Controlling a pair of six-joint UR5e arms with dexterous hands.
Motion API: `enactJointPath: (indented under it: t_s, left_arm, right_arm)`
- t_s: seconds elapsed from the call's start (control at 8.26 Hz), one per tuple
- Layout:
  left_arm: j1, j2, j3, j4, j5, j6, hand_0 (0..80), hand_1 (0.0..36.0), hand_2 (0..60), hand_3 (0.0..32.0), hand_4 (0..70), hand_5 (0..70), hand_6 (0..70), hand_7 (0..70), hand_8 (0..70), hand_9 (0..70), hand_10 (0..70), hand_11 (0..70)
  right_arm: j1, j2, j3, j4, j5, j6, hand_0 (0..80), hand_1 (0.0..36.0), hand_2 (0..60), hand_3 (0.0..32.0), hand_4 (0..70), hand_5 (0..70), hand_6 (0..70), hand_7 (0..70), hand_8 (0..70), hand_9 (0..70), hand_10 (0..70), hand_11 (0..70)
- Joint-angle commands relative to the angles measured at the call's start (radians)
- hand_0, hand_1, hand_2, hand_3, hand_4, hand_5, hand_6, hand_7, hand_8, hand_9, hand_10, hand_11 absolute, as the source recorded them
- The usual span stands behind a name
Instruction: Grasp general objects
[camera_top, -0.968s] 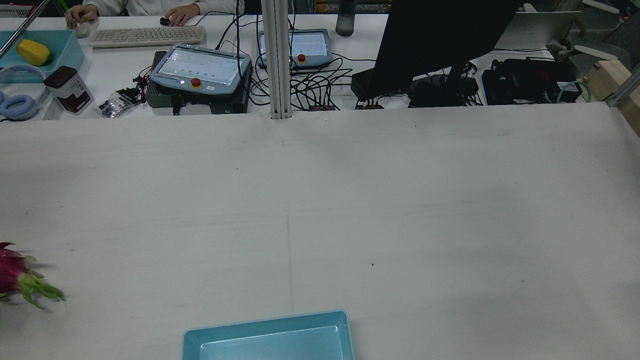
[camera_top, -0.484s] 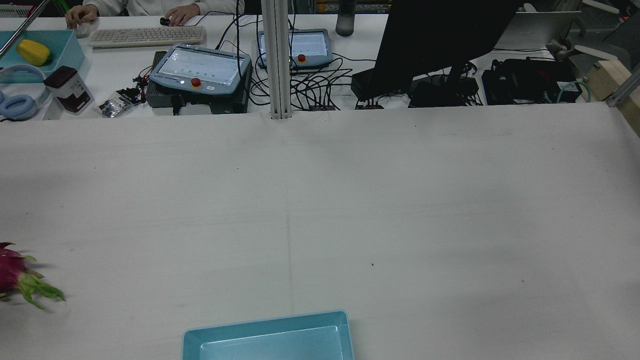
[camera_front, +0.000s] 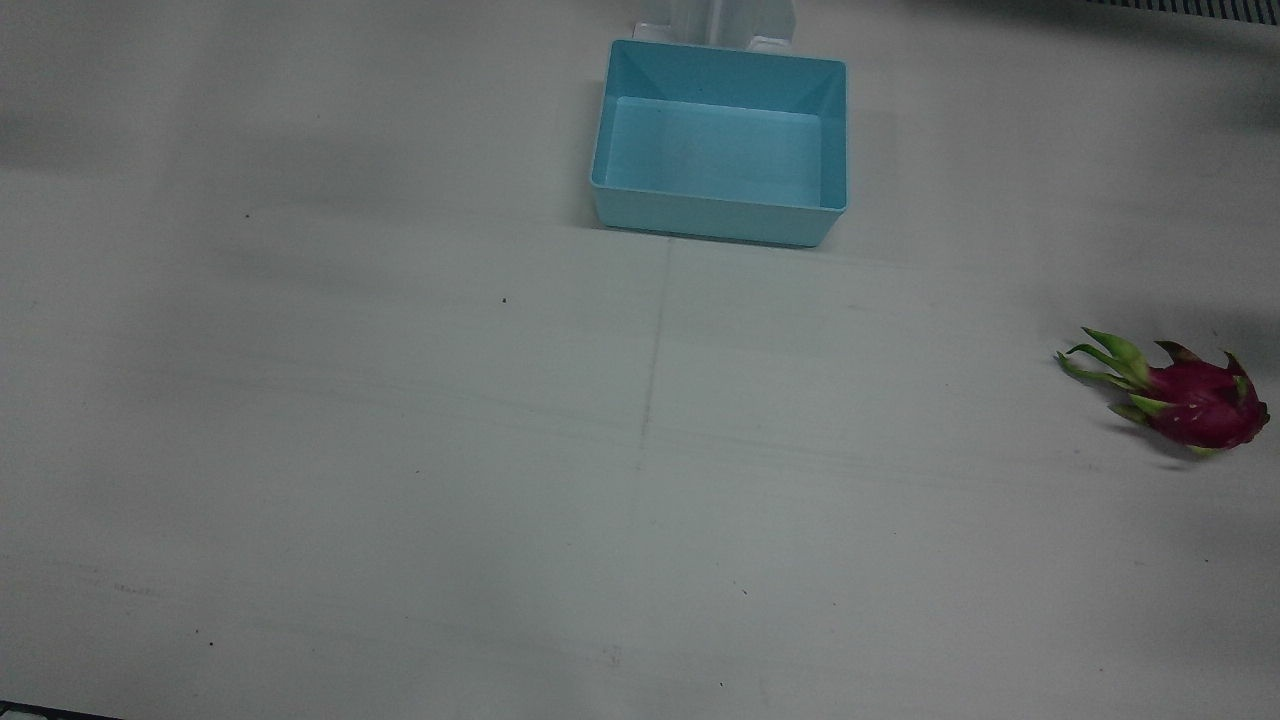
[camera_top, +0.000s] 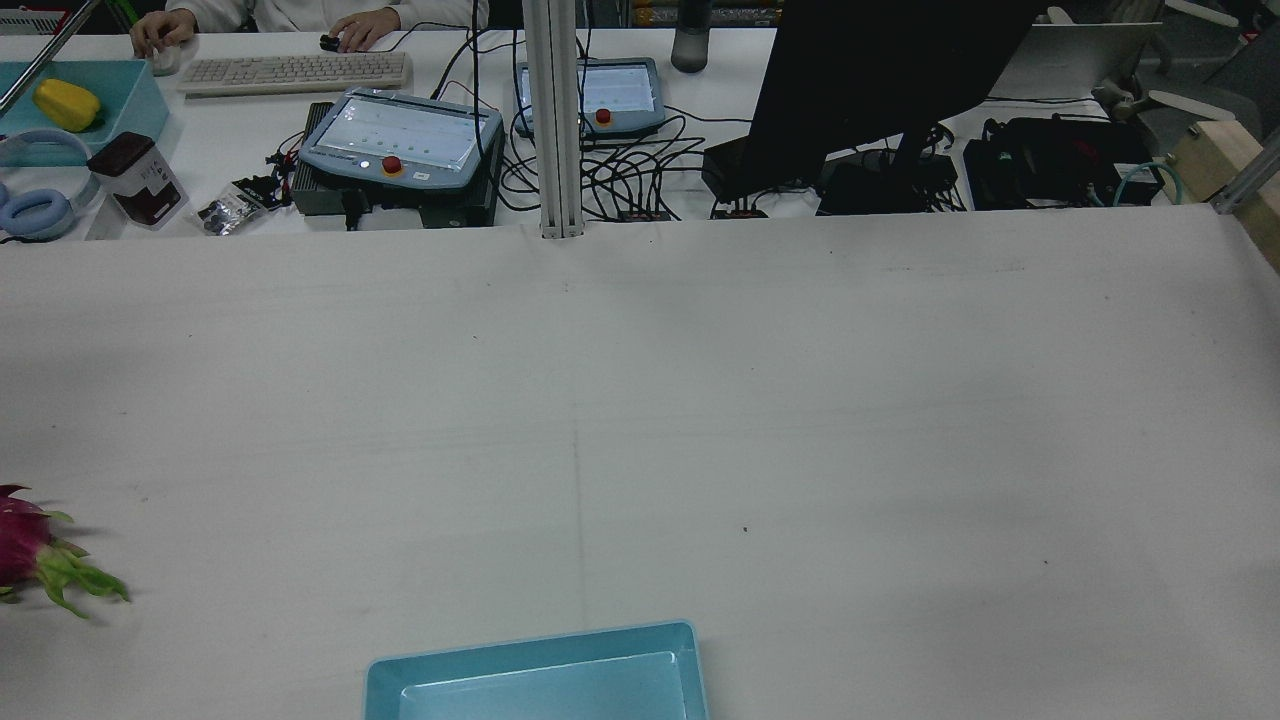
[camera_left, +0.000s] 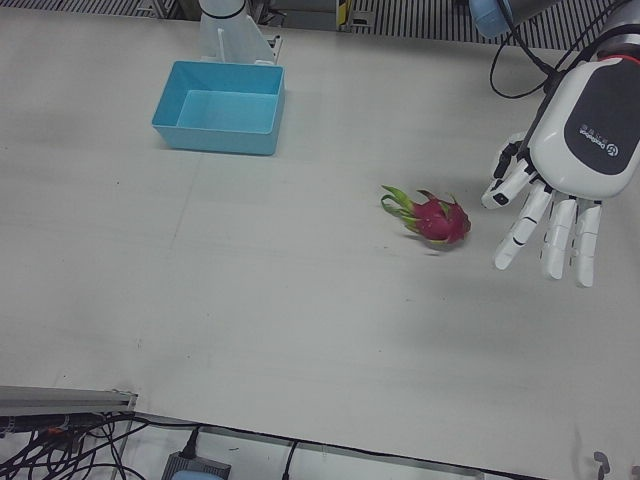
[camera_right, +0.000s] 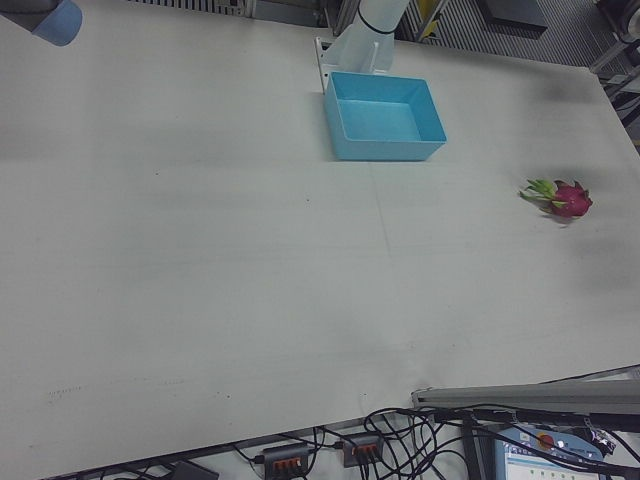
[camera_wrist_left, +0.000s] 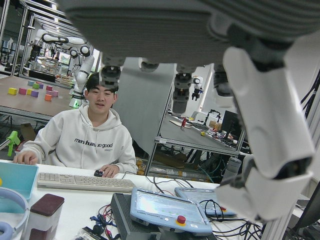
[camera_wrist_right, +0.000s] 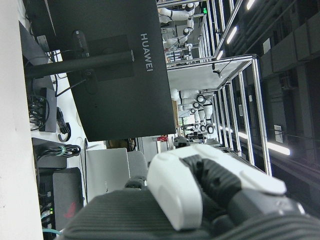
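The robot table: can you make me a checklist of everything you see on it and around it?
Surface: white table, a few small dark specks.
Job's things: dragon fruit lying on its side on the table; blue bin with nothing in it.
Clutter: nothing seen on the work table.
Hands: left hand open, fingers spread, beside the dragon fruit without touching it; right hand partly seen in its own view, state unclear.
Cables: black tangle on the desk beyond the table.
Surroundings: person at a keyboard, two control tablets, black monitor.
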Motion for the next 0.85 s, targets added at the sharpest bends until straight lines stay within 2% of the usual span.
enactJointPath:
  t_s: [0.0, 0.24, 0.36, 0.48, 0.61, 0.73]
  left_arm:
    - [0.001, 0.001, 0.000, -0.004, -0.003, -0.002, 45.7, 36.0, 60.0, 0.0, 1.5, 70.0, 25.6, 70.0, 15.5, 34.5, 31.2, 46.9]
    - [0.001, 0.012, 0.000, -0.014, 0.015, -0.009, 43.5, 34.6, 60.0, 0.0, 6.1, 70.0, 31.8, 70.0, 23.2, 44.1, 36.5, 53.4]
    - [0.004, 0.021, 0.000, -0.033, 0.038, -0.032, 43.6, 34.1, 60.0, 0.0, 8.2, 70.0, 32.1, 70.0, 24.1, 44.7, 37.8, 54.9]
    - [0.008, 0.022, 0.000, -0.031, 0.054, -0.038, 44.3, 33.4, 60.0, 0.0, 7.5, 70.0, 29.1, 70.0, 21.3, 40.8, 35.7, 52.2]
    - [0.030, 0.024, 0.001, -0.015, 0.075, -0.039, 50.1, 21.6, 29.3, 3.6, 7.4, 7.5, 6.7, 29.6, 1.9, 6.8, 19.1, 29.9]
    - [0.033, 0.029, 0.000, 0.007, 0.106, -0.039, 51.2, 18.0, 3.0, 25.4, 0.0, 0.0, 0.0, 0.0, 0.0, 0.0, 0.4, 1.8]
  right_arm:
    - [0.000, 0.000, 0.000, 0.000, 0.000, 0.000, 0.0, 0.0, 0.0, 0.0, 0.0, 0.0, 0.0, 0.0, 0.0, 0.0, 0.0, 0.0]
    - [0.000, 0.000, 0.000, 0.000, 0.000, 0.000, 0.0, 0.0, 0.0, 0.0, 0.0, 0.0, 0.0, 0.0, 0.0, 0.0, 0.0, 0.0]
    - [0.000, 0.000, -0.001, 0.000, 0.000, 0.000, 0.0, 0.0, 0.0, 0.0, 0.0, 0.0, 0.0, 0.0, 0.0, 0.0, 0.0, 0.0]
    - [0.000, 0.000, 0.000, 0.000, 0.000, 0.000, 0.0, 0.0, 0.0, 0.0, 0.0, 0.0, 0.0, 0.0, 0.0, 0.0, 0.0, 0.0]
    - [0.000, 0.000, 0.000, 0.000, 0.000, 0.000, 0.0, 0.0, 0.0, 0.0, 0.0, 0.0, 0.0, 0.0, 0.0, 0.0, 0.0, 0.0]
    - [0.000, 0.000, 0.000, 0.000, 0.000, 0.000, 0.0, 0.0, 0.0, 0.0, 0.0, 0.0, 0.0, 0.0, 0.0, 0.0, 0.0, 0.0]
